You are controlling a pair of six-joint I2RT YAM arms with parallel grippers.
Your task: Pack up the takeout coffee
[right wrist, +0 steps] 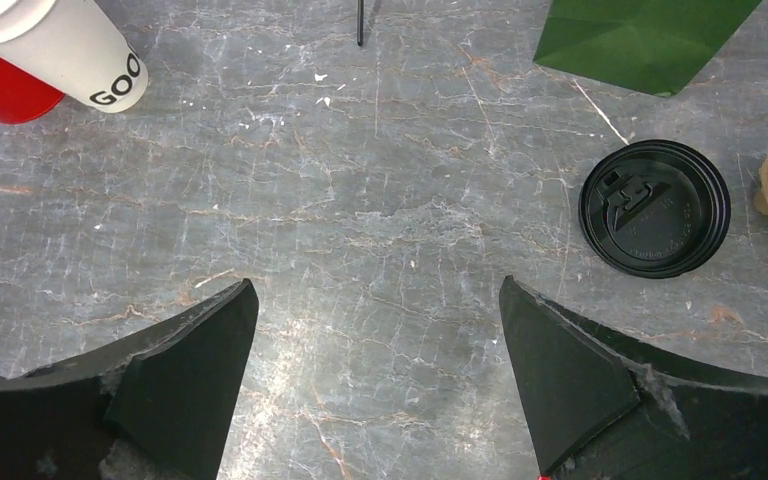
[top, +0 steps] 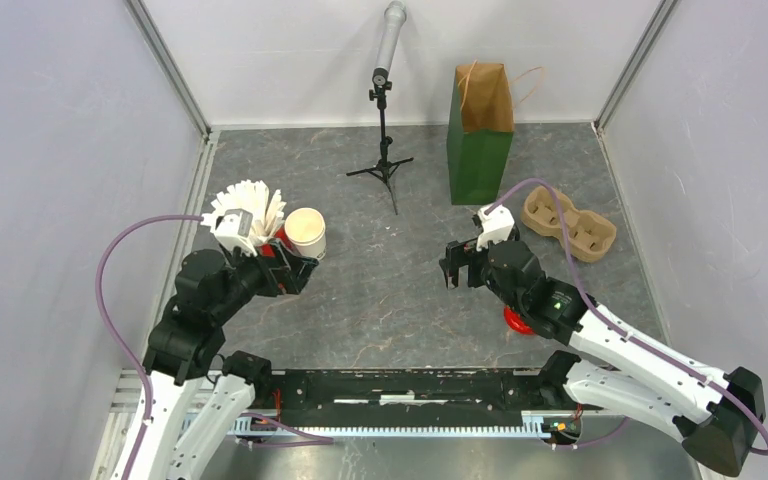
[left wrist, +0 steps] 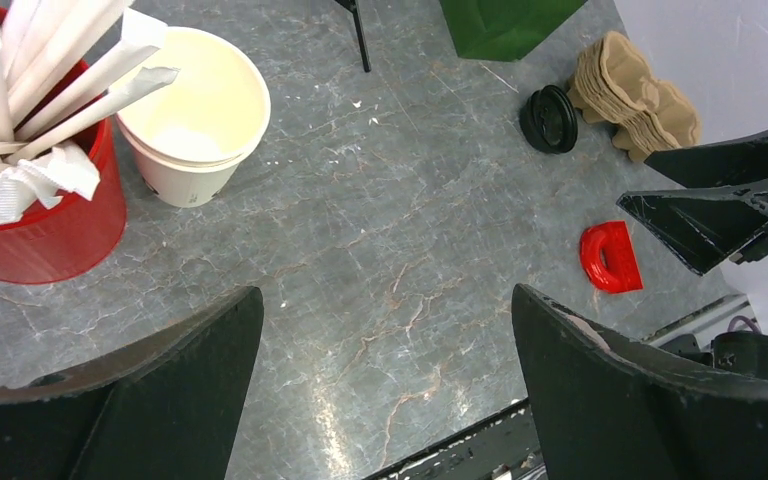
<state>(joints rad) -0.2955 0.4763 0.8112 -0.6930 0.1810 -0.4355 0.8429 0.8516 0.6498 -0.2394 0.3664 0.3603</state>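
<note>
The cream paper cup (top: 306, 233) stands open, with no lid on it, at the left of the table beside the red cup of white sticks (top: 250, 215). It also shows in the left wrist view (left wrist: 195, 115) and in the right wrist view (right wrist: 70, 50). Its black lid (right wrist: 654, 208) lies flat on the table near the cardboard carrier, also seen in the left wrist view (left wrist: 548, 118). The green paper bag (top: 480, 140) stands open at the back. My left gripper (top: 300, 272) (left wrist: 386, 295) is open and empty just in front of the cup. My right gripper (top: 455, 265) (right wrist: 376, 285) is open and empty mid-table, left of the lid.
A brown cardboard cup carrier (top: 570, 222) lies right of the bag. A small red plastic piece (left wrist: 610, 257) lies under the right arm. A black tripod stand (top: 385, 150) stands at the back centre. White walls close in the table on three sides.
</note>
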